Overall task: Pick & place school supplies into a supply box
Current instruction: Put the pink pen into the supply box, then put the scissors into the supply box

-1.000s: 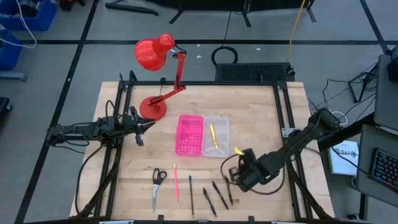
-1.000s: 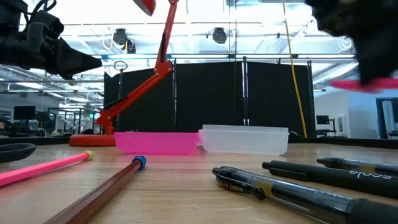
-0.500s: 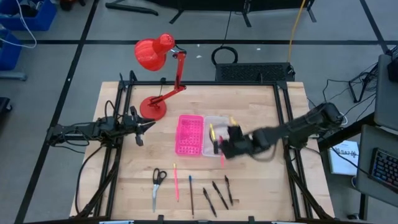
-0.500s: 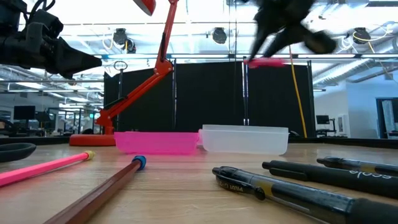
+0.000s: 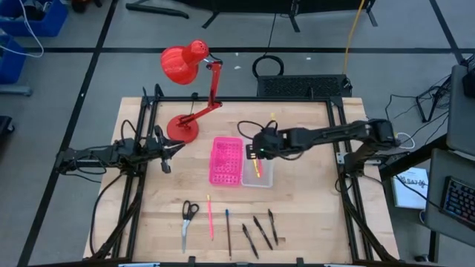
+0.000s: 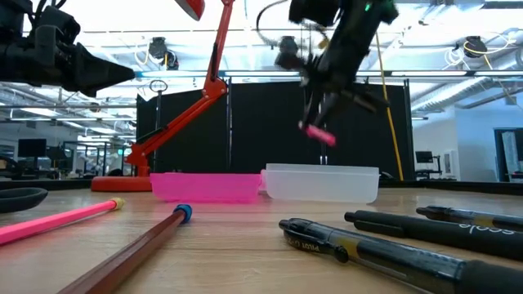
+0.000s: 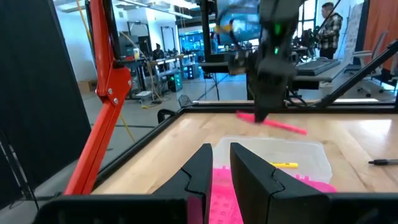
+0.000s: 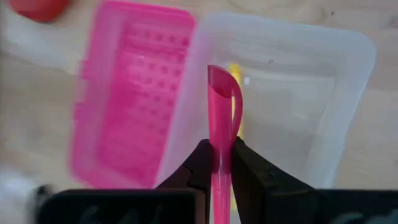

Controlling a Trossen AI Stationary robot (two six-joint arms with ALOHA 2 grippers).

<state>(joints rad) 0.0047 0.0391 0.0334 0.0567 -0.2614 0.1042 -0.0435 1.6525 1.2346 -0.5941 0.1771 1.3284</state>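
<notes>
Now right gripper (image 8: 221,163) clamped on pink pen (image 8: 219,118), hovering above supply box (image 5: 260,180) clear half for drop; left gripper (image 7: 219,163) nearly closed, parked left.

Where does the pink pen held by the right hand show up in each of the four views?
High view: pen shows just below the right hand, above the clear tray.
Low view: pink pen hangs above the tray.
Left wrist view: pen mid-picture, over the tray.
Right wrist view: pen upright at centre.
Shared landmark: the clear tray.
</notes>
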